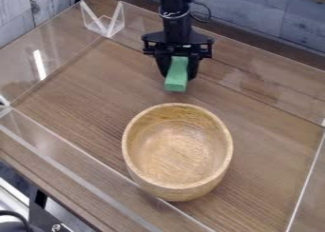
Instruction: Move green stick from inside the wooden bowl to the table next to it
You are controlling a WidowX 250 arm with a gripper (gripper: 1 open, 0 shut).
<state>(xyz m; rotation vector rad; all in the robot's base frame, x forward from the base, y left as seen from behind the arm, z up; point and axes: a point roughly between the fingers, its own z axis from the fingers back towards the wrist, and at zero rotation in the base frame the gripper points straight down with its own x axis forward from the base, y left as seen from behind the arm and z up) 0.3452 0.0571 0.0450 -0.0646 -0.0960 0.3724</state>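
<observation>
The green stick (177,74) is a small bright green bar, tilted, its top end clamped between the black fingers of my gripper (178,57), which points straight down. Its lower end is at or just above the table (76,93), a little beyond the far rim of the wooden bowl (178,150). The bowl is round, light tan and has nothing inside it. My gripper stands behind the bowl and slightly left of its middle, well clear of the rim.
Clear acrylic walls (38,60) border the tabletop on the left, front and right. A small clear folded piece (102,19) stands at the back left corner. A grey wood-panelled wall runs behind.
</observation>
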